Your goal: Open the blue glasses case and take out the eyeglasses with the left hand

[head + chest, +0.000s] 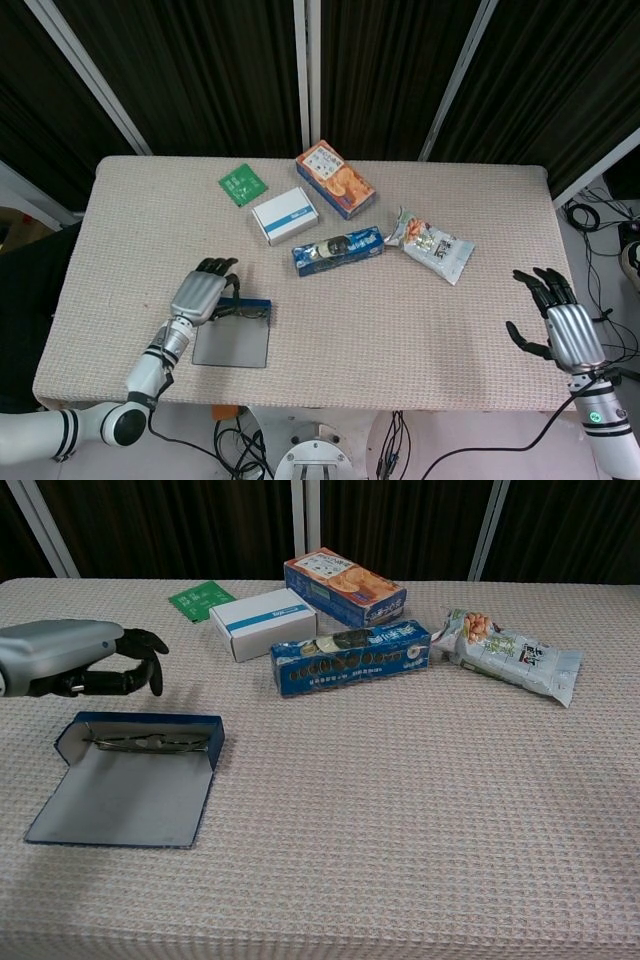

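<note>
The blue glasses case (140, 726) lies open at the front left of the table, its grey-lined flap (125, 802) spread flat toward the front edge. Thin-framed eyeglasses (150, 743) lie inside the tray part. In the head view the glasses case (236, 336) sits just right of my left hand (200, 293). My left hand (85, 662) hovers just behind and left of the case, fingers bent downward and apart, holding nothing. My right hand (560, 322) is near the table's front right corner, fingers spread and empty; the chest view does not show it.
Behind the case stand a white box (262, 623), a green card (200, 600), an orange snack box (343, 584), a long blue biscuit box (350, 657) and a snack bag (510, 655). The table's front edge (300, 398) lies close to the flap.
</note>
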`<state>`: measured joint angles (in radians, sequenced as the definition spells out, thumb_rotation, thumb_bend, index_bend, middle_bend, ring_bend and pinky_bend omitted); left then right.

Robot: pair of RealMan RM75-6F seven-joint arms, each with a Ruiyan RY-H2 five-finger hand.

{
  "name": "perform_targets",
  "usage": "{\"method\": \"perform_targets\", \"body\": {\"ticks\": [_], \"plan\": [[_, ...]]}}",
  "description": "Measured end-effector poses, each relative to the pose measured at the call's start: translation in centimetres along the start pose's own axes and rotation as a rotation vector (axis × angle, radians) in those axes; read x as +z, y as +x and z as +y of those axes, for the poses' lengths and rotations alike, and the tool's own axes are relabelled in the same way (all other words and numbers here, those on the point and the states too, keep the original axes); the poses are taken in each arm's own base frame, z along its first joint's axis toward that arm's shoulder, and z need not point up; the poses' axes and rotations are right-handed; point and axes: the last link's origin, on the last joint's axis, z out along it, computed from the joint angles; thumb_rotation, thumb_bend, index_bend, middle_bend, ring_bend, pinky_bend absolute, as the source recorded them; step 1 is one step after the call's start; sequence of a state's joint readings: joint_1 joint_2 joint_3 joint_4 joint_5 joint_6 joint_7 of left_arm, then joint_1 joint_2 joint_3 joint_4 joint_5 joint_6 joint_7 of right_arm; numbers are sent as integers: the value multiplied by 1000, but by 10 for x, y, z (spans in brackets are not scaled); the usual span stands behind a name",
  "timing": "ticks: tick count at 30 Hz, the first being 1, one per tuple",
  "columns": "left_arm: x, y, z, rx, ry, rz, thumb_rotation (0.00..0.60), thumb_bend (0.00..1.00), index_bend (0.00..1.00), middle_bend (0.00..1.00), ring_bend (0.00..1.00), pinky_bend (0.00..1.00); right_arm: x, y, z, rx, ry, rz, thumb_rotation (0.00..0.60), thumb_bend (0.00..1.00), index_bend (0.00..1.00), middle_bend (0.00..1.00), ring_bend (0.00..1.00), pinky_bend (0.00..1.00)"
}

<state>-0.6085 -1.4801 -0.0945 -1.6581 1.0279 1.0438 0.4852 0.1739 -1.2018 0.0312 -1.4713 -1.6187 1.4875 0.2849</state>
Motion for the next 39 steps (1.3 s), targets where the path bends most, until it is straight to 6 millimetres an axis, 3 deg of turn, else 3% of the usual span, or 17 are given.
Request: {"method": "perform_targets", "body": {"ticks": [6, 11, 26, 39], "plan": [[-3, -10, -4, -5, 16, -1, 431, 395, 362, 98, 89, 117, 1, -3, -1, 4, 4, -5, 600, 299, 135, 218, 69, 110], [1, -14, -5, -17, 27, 3, 508, 377, 394, 107, 89, 117, 0, -2, -1, 3, 2, -3, 600, 299, 135, 217, 69, 110], [6, -16, -2, -17, 21, -35, 511, 380, 417, 109, 89, 117, -3, -1, 3, 8, -10, 3, 600, 298, 135, 217, 69, 110], [9, -17, -1, -23, 20, -56, 511, 487, 463, 111, 89, 117, -3, -1, 5, 9, -16, 3, 600, 297, 135, 217, 69, 110]]}}
